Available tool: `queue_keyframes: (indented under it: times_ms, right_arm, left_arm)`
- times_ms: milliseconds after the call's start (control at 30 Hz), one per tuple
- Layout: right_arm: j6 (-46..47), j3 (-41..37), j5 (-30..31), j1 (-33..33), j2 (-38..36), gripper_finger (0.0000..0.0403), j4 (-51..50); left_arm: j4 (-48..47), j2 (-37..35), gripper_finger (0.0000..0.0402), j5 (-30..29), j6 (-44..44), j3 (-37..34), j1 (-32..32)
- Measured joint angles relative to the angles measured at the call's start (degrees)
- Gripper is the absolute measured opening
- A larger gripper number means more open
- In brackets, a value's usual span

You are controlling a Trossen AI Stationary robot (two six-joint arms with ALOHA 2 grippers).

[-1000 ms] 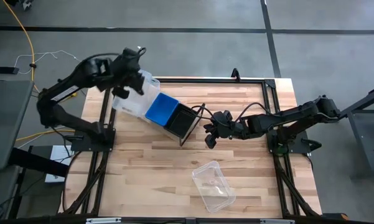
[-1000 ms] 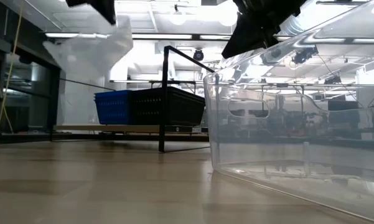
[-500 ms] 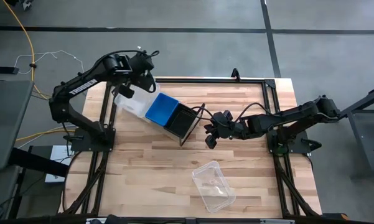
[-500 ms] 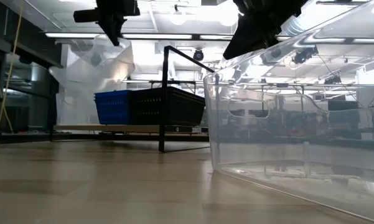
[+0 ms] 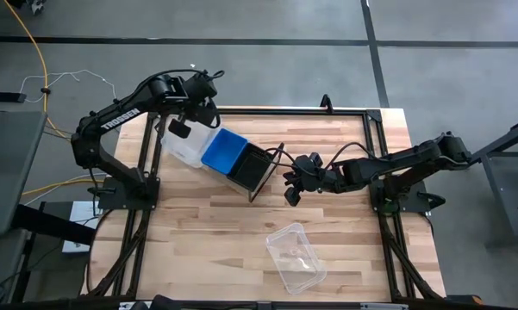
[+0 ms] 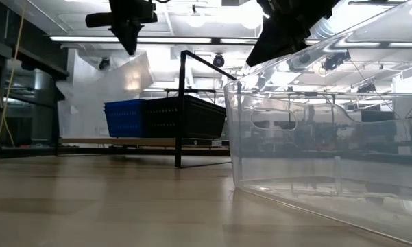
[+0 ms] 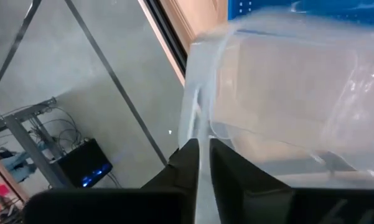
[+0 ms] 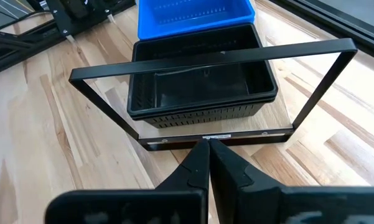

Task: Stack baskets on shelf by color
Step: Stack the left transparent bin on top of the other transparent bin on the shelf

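You are looking at the left gripper (image 5: 183, 120) at the table's far left corner, over the shelf's (image 5: 257, 176) left end. Its fingers (image 7: 185, 163) are pinching the rim wall of a clear basket (image 5: 186, 143), one finger on each side of the thin plastic, so the jaws are grasping that basket. In the low view the clear basket (image 6: 103, 86) is hanging tilted beneath the left gripper (image 6: 130, 42), above the shelf base and beside the blue basket (image 6: 125, 118).

You are seeing the shelf lying at an angle near the table's (image 5: 207, 250) middle. On it, a blue basket (image 5: 223, 150) is sitting just beside a black basket (image 5: 251, 165); the black one is nearer the shelf's open black frame (image 8: 211, 59). The held clear basket is overlapping the blue basket's left side; you cannot tell whether they are touching.

You are finding the right gripper (image 5: 290, 188) hovering just beside the shelf's frame end, well above the tabletop. Its fingers (image 8: 199, 163) are clenched together, holding nothing.

A second clear basket (image 5: 295, 257) is resting on the table near the front edge, well apart from the shelf.
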Motion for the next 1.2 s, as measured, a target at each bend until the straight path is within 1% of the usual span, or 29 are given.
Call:
queue_keyframes:
  times_ms: [233,300,400,500,600,667,767,867,967,1067,1200]
  right_arm:
    - [0.0,0.0,0.0,0.0,0.0,0.0000,0.0]
    - [0.0,0.0,0.0,0.0,0.0,0.0000,0.0]
    - [0.0,0.0,0.0,0.0,0.0,0.0000,0.0]
    - [0.0,0.0,0.0,0.0,0.0,0.0000,0.0]
    - [0.0,0.0,0.0,-0.1,0.0,0.0000,0.0]
    - [0.0,0.0,0.0,-0.1,0.0,0.0000,0.0]
    - [0.0,0.0,0.0,-0.1,0.0,0.0000,0.0]
    - [0.0,0.0,-0.1,-0.1,0.0,0.0000,0.0]
    - [0.2,0.0,-0.3,-0.1,0.0,0.0000,0.0]
    - [0.0,0.0,-0.2,-0.1,0.0,0.0000,0.0]
    - [0.0,0.0,-0.2,-0.1,0.0,0.0000,0.0]
  left_arm:
    - [0.4,0.0,0.0084,1.7,-2.1,0.0,0.0]
    - [1.0,-0.1,0.0100,1.2,-3.2,0.0,-0.1]
    - [2.1,-1.0,0.0120,-1.1,-5.3,0.4,-0.6]
    - [2.5,-1.8,0.0133,-0.5,-9.3,2.4,-1.3]
    - [2.7,-3.0,0.0138,4.1,-18.7,5.3,-1.7]
    - [2.9,-4.1,0.0138,8.0,-28.0,6.4,-1.7]
    - [2.8,-6.2,0.0138,13.2,-41.7,5.7,-1.7]
    - [2.8,-8.8,0.0138,17.0,-54.7,1.9,-2.0]
    - [3.0,-11.3,0.0138,17.6,-64.5,-4.8,-2.7]
    - [4.5,-13.8,0.0138,17.7,-72.0,-12.5,-3.3]
    - [11.8,-15.6,0.0138,17.7,-79.0,-21.6,-3.5]
